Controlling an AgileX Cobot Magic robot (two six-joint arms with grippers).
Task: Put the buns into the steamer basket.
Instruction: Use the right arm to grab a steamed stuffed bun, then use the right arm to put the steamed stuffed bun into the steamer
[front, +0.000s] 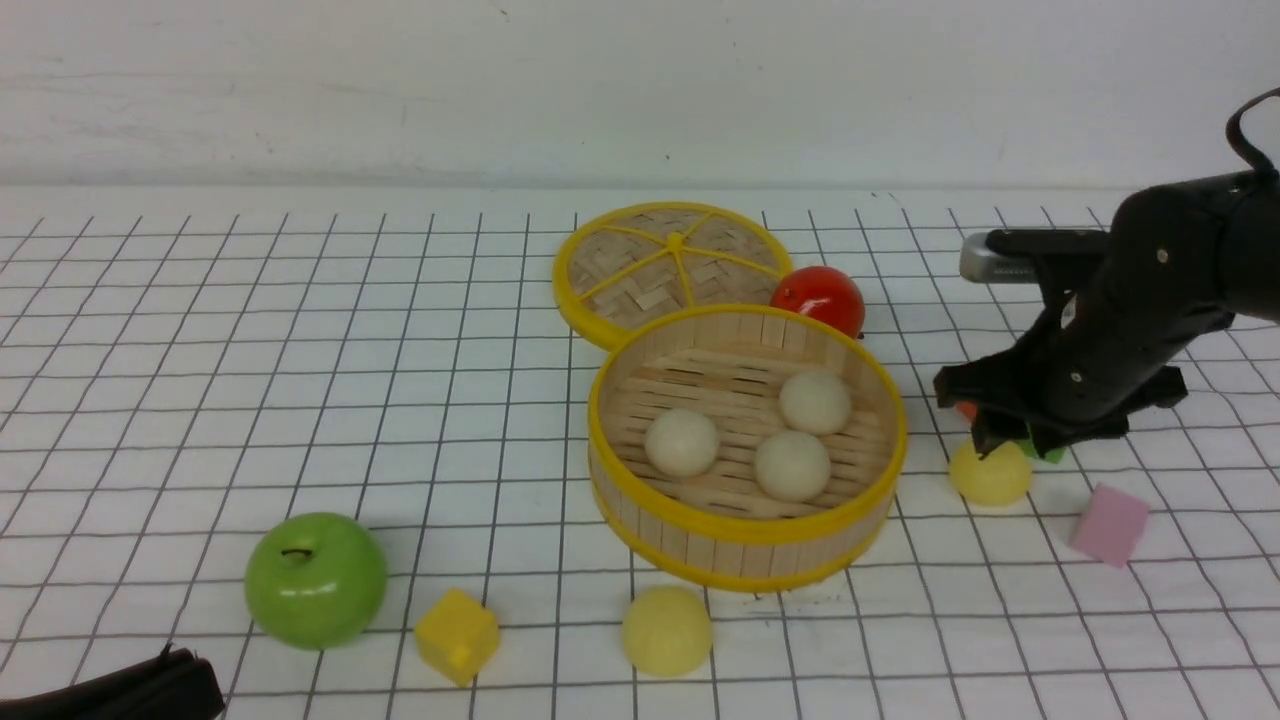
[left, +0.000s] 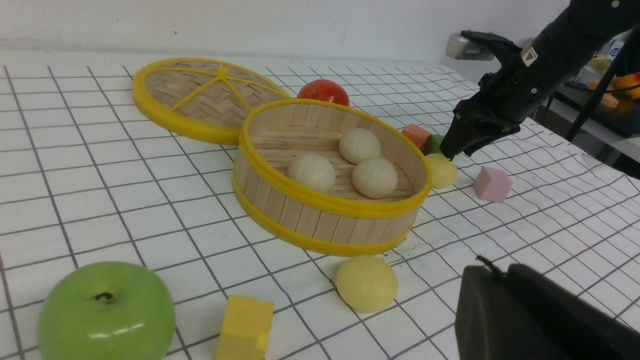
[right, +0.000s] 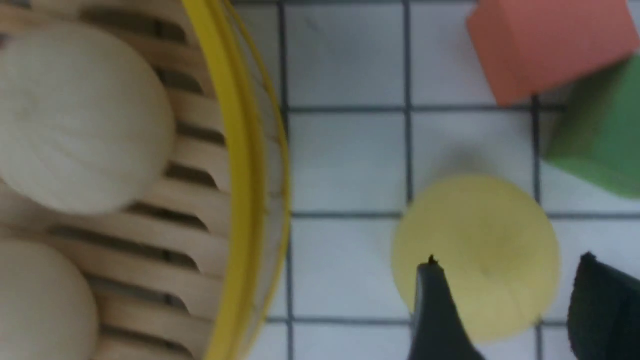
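Note:
The steamer basket (front: 750, 527) stands mid-table and holds three cream buns (front: 682, 441) (front: 815, 402) (front: 792, 465). A pale yellow bun (front: 990, 478) lies on the cloth just right of the basket. My right gripper (front: 1005, 445) hangs over it, open. In the right wrist view its fingertips (right: 432, 280) straddle this bun (right: 480, 225), one over its edge and the other just past its far side. Another yellow bun (front: 667, 630) rests in front of the basket. My left gripper (left: 492, 267) is shut and empty, low at the near left.
The woven lid (front: 670, 262) lies behind the basket with a red tomato (front: 820, 298) beside it. A green apple (front: 315, 580) and a yellow cube (front: 457, 635) sit front left. A pink cube (front: 1110, 524), an orange cube (right: 545, 45) and a green cube (right: 600, 135) crowd the right bun.

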